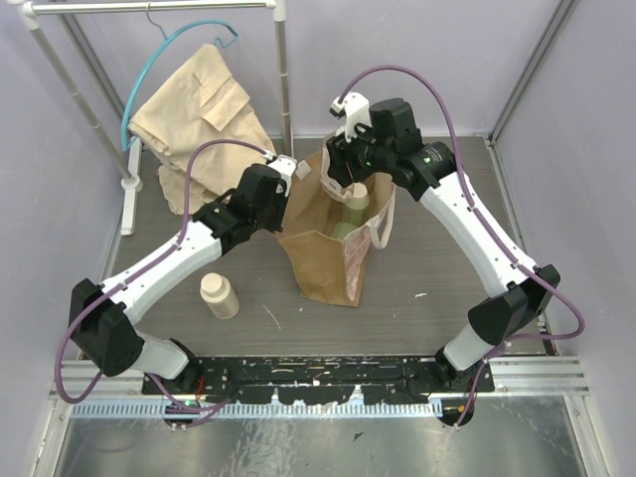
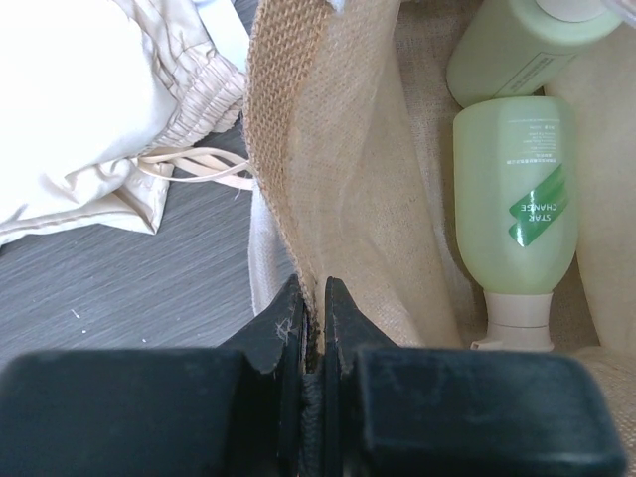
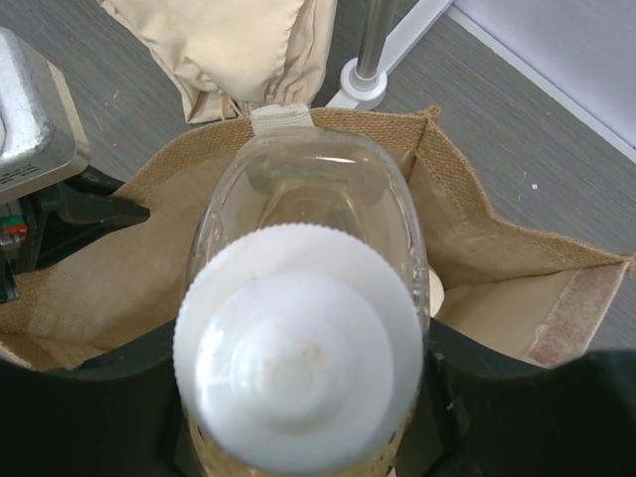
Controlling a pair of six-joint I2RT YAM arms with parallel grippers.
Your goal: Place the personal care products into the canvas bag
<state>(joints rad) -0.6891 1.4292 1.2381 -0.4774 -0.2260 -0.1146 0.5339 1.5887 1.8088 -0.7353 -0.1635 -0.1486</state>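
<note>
The tan canvas bag point(image 1: 323, 258) stands open at mid-table. My left gripper point(image 1: 286, 187) is shut on its left rim; in the left wrist view the jaws point(image 2: 320, 298) pinch the woven edge point(image 2: 298, 149). Inside lie the rounder green bottle with cream top point(image 2: 517, 209) and the green cylinder point(image 2: 517, 45). My right gripper point(image 1: 350, 164) is shut on the amber white-capped bottle point(image 1: 356, 196) and holds it over the bag's mouth. In the right wrist view its white cap point(image 3: 298, 348) fills the space between the fingers point(image 3: 497, 397), with the bag point(image 3: 467, 199) below. The cream bottle point(image 1: 220, 295) stands on the table, left of the bag.
A beige folded garment point(image 1: 199, 109) hangs from a teal hanger on the white clothes rack point(image 1: 283, 60) at the back left, close behind the bag. The rack's foot point(image 3: 368, 75) stands just beyond the bag's far rim. Pale lavender walls close in both sides.
</note>
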